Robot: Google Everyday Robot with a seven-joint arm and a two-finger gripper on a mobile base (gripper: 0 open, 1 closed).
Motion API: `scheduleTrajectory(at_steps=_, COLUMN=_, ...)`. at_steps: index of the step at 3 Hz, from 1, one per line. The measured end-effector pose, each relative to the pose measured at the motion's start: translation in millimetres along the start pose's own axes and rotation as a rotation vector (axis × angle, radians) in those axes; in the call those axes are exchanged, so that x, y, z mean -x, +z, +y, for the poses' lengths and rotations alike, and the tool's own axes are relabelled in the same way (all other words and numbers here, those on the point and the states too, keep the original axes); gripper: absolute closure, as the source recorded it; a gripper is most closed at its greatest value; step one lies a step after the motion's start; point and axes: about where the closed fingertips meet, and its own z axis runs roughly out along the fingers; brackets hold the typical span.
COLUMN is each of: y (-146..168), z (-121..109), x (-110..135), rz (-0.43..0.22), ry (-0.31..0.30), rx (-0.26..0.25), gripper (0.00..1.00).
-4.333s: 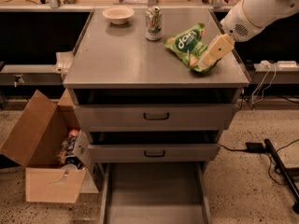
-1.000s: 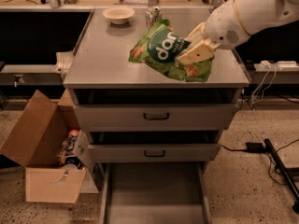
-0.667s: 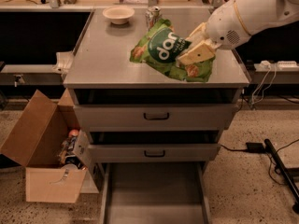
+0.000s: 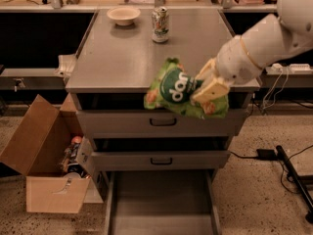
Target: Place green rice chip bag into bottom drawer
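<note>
One gripper (image 4: 204,82) on white arm (image 4: 254,48) reaching in from right, clamped tight on green chip bag (image 4: 175,89). Tan fingers (image 4: 211,90) pinching bag's right part, one above and one across front. Bag lifted off worktop (image 4: 137,58), hanging in air at cabinet's front edge, overlapping that edge and upper part of top drawer (image 4: 122,124). Dark oval logo facing camera, tilted; crinkled lower edge sagging down to right.

Bottom drawer (image 4: 161,204) pulled out at floor level, grey floor and thin side walls in view, below bag and well apart from it. Middle drawer (image 4: 161,159) pushed in, dark handle at centre; same for top drawer.

Further back on worktop: pale bowl (image 4: 123,15) near rear left, green-and-white can (image 4: 160,24) upright just right of it, the two apart.

Left of cabinet: open cardboard box (image 4: 34,151) on speckled floor, flaps up, some packaged items inside, kind unclear. Right of cabinet: black cable (image 4: 266,154) along floor.
</note>
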Motion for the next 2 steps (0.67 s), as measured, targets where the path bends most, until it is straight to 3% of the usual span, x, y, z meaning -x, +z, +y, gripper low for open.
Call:
scheduleTrajectory(at_steps=1, y=36.2, z=41.6, x=-58.6, rz=0.079, ry=0.035, rx=0.056, gripper=1.00)
scheduleTrajectory(at_steps=2, y=55.8, z=63.7, x=-79.3, rz=0.106, ry=0.057, rx=0.101, gripper=1.00)
